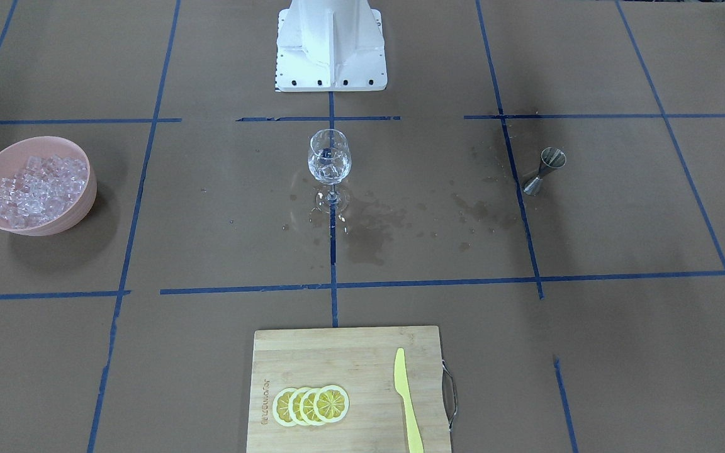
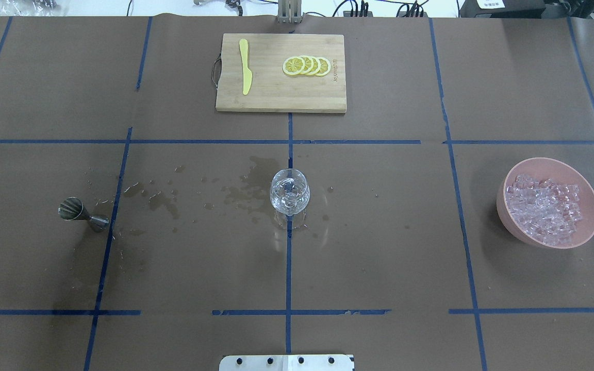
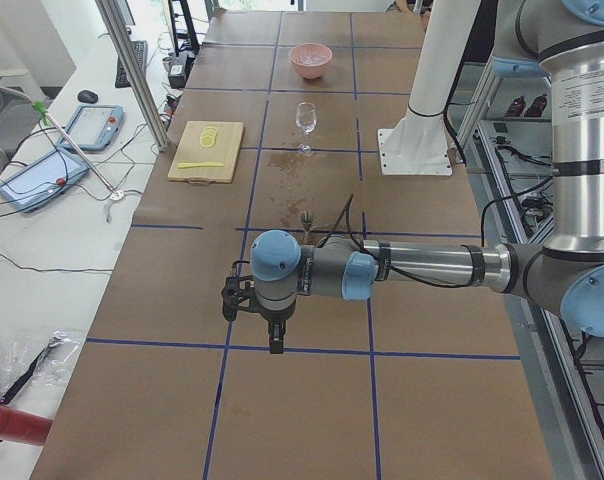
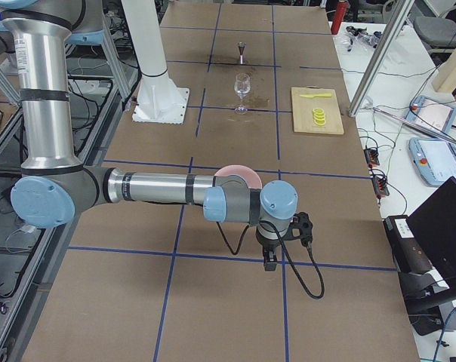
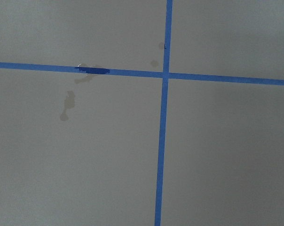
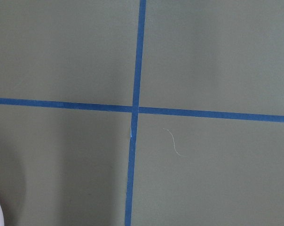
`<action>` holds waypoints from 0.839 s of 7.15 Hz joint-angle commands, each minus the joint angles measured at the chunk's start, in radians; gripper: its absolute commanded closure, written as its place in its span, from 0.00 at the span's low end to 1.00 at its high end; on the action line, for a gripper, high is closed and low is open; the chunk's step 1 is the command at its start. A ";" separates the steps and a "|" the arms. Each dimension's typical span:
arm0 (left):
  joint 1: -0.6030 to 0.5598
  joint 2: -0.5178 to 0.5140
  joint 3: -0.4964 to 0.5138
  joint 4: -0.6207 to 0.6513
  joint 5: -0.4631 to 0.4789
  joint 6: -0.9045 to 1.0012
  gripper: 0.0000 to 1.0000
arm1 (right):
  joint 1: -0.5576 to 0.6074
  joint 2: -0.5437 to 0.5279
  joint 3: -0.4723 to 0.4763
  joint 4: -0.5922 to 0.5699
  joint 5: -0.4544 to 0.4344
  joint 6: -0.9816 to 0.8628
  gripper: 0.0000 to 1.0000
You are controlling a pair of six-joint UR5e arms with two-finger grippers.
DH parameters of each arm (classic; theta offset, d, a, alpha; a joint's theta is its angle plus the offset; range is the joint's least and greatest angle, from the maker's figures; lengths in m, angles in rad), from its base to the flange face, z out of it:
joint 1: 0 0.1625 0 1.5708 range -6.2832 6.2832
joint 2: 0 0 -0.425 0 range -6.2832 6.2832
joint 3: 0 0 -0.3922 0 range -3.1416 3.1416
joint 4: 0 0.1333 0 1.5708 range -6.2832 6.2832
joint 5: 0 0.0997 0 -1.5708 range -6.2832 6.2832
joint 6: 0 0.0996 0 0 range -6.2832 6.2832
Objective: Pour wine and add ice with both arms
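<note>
In pink bowl: ice, sm. clear glittery cubes, piled.

A short engraved brand word is running along one short edge of the bamboo cutting board, just beside the lemon slices. Its letters are showing too blurred to be read with confidence. No other writing is showing legibly.

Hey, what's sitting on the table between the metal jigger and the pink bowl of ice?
The stemmed glass stands roughly midway between jigger and bowl of ice, with wet stains on the jigger's side. The overhead view shows it.
</note>
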 commanded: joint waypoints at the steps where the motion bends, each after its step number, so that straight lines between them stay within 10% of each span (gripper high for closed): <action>1: 0.000 0.000 0.001 0.000 0.001 0.000 0.00 | 0.000 0.000 0.002 0.001 0.002 0.055 0.00; 6: 0.000 -0.008 0.000 0.000 0.001 0.001 0.00 | -0.001 0.005 0.017 0.001 0.002 0.057 0.00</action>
